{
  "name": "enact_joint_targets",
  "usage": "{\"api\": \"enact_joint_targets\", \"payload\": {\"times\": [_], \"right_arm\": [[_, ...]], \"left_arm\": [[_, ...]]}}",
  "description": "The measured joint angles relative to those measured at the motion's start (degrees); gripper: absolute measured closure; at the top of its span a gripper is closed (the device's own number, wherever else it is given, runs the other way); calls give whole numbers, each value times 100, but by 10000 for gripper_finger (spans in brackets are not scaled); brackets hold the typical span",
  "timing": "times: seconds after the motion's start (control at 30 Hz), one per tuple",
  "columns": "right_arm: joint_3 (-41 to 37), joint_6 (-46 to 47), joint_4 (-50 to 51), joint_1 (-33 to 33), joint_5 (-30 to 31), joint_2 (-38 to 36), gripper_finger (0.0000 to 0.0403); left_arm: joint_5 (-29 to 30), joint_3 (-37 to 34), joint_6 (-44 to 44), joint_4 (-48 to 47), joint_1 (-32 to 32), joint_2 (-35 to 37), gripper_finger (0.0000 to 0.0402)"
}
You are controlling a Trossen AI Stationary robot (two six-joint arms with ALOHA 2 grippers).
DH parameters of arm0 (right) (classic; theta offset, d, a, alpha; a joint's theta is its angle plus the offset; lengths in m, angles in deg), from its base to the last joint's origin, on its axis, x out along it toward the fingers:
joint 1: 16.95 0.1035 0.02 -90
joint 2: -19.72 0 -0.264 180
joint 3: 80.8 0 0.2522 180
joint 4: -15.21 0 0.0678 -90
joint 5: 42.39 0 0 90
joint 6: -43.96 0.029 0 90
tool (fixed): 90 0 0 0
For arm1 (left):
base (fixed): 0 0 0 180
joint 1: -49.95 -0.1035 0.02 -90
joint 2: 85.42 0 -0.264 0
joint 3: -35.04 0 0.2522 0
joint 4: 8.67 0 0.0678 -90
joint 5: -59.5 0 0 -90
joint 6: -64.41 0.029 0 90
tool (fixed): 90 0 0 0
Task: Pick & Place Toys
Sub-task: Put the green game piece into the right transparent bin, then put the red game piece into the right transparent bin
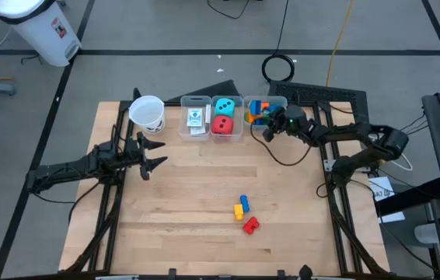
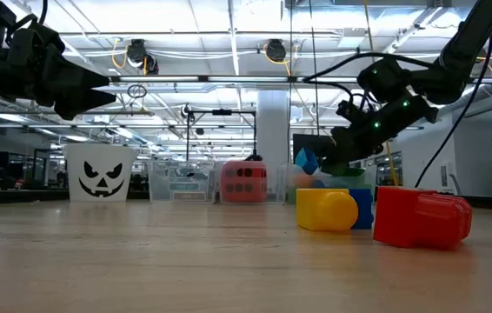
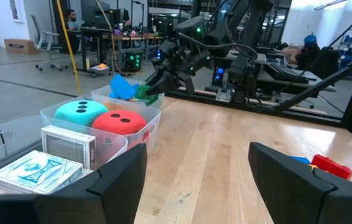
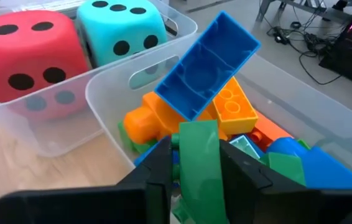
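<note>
- We see the right gripper (image 1: 270, 127) hanging over the bin of bricks (image 1: 256, 128), the right-hand one of 3 clear bins in a row along the worktop's far edge.
- Its jaws pinch a green brick (image 4: 198, 163) between the fingertips, just above the heap (the wrist view shows the brick pressed by both fingers).
- In that heap we make out a blue brick (image 4: 208, 63) tilted on top, orange bricks (image 4: 157, 118) under it, and more blue and green pieces.
- The middle bin (image 1: 223, 132) holds the teal die (image 1: 223, 107) on the far side and the red die (image 1: 221, 124) on the near side, touching each other; in these views the red die's pips look dark.
- The left-hand bin (image 1: 183, 119) holds 2 card packs (image 3: 51, 159), one upright and the other lying flat beside it.
- A white paper cup (image 1: 148, 113) with a pumpkin face stands beside that bin, toward the worktop's far left corner.
- The left gripper (image 1: 155, 153) hovers over the worktop near its left edge, just in front of the cup, with its jaws spread and nothing between them.
- 3 bricks lie on the bare wood toward the worktop's near edge, slightly right of centre: a blue one (image 1: 244, 201), a yellow one (image 1: 239, 210) touching it, and a red one (image 1: 250, 225) just beside, nearest the edge.
</note>
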Motion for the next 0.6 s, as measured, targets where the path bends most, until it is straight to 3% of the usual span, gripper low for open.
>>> {"api": "enact_joint_targets", "payload": {"times": [0.23,0.6], "right_arm": [[0,-33,-19,0,2,-2,312],[1,189,-261,121,1,-168,194]], "left_arm": [[0,0,0,0,0,0,114],[0,0,0,2,0,0,114]]}}
